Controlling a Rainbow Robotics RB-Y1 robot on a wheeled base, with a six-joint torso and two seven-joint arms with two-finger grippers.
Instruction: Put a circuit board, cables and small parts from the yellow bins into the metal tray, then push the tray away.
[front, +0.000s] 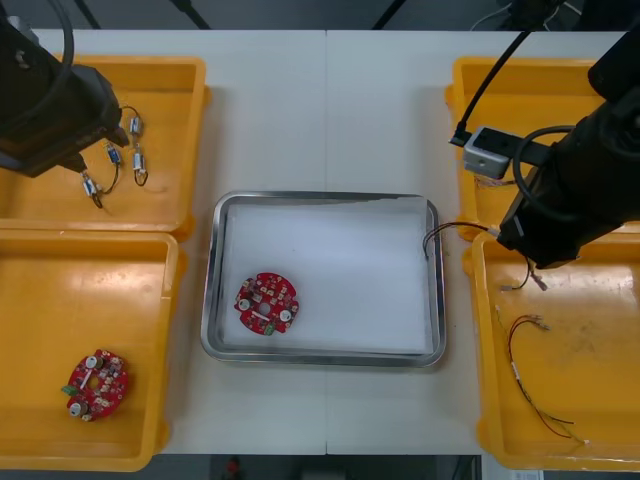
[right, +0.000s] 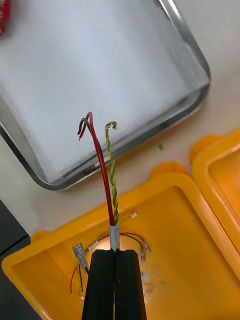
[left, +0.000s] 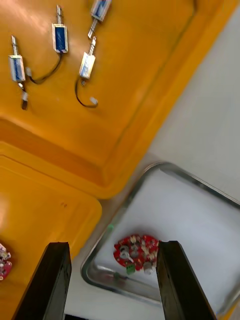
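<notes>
Yellow bin (front: 170, 70), far left: left gripper (left: 114, 245) was above it w/ fingers wide. Circuit board (front: 266, 303) lay in metal tray (front: 325, 197), near-left corner. Right gripper (right: 115, 252) clamped red/yellow cable (right: 110, 205) above near-right bin (front: 485, 400), tip at tray rim.

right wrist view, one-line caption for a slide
right tool shut on a red and yellow cable above a yellow bin, metal tray beyond

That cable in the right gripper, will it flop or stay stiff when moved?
Probably fairly stiff: the cable arches out from the shut right gripper with only its free ends bending down. Thin, so likely light. Its hooked ends might snag the tray rim.
</notes>
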